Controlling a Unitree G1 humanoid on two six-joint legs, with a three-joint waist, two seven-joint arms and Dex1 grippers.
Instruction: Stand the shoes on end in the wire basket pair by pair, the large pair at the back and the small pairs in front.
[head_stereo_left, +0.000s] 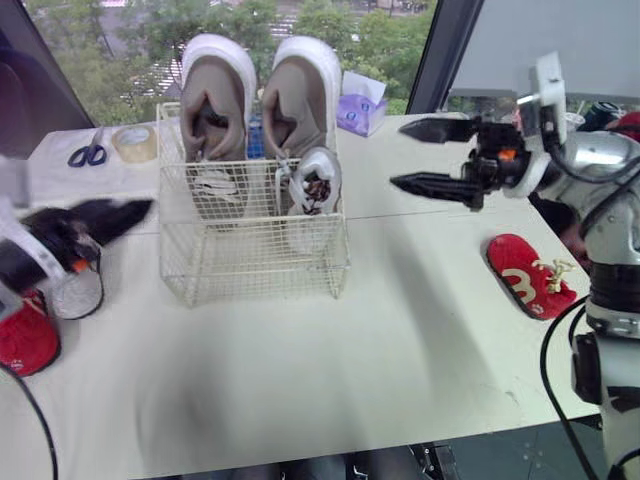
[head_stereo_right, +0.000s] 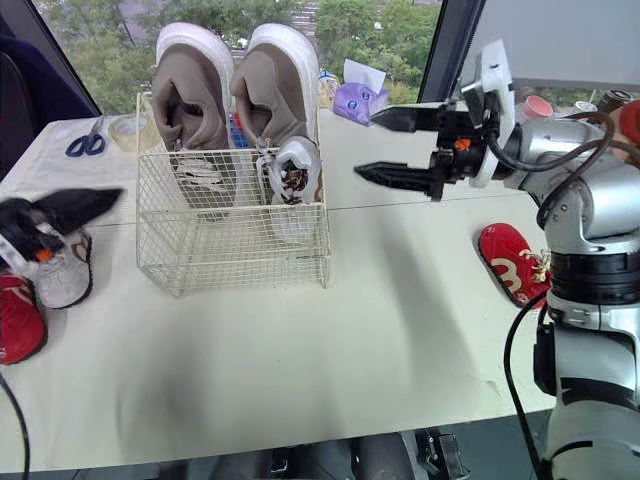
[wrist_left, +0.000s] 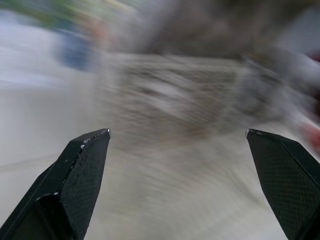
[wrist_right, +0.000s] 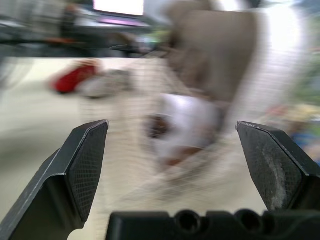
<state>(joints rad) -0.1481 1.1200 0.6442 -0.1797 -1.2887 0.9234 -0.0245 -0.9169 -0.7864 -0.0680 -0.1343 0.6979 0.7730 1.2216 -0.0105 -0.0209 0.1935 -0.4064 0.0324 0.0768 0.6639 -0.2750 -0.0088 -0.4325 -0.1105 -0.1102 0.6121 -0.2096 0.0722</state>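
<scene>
A white wire basket (head_stereo_left: 250, 255) stands on the table. Two large beige shoes with white soles (head_stereo_left: 213, 95) (head_stereo_left: 300, 95) stand on end at its back. One small silver shoe (head_stereo_left: 316, 182) stands in front of them at the basket's right side. Its match (head_stereo_left: 76, 292) lies on the table at the left, beside a red shoe (head_stereo_left: 25, 342). Another red shoe (head_stereo_left: 530, 275) lies at the right. My left gripper (head_stereo_left: 95, 222) moves open through the air left of the basket. My right gripper (head_stereo_left: 398, 155) hangs open and empty in the air right of the basket.
Scissors (head_stereo_left: 88, 152) and a tape roll (head_stereo_left: 134, 142) lie at the back left. A purple tissue box (head_stereo_left: 360, 110) sits behind the basket to the right. The bare table top (head_stereo_left: 330, 370) runs to its front edge.
</scene>
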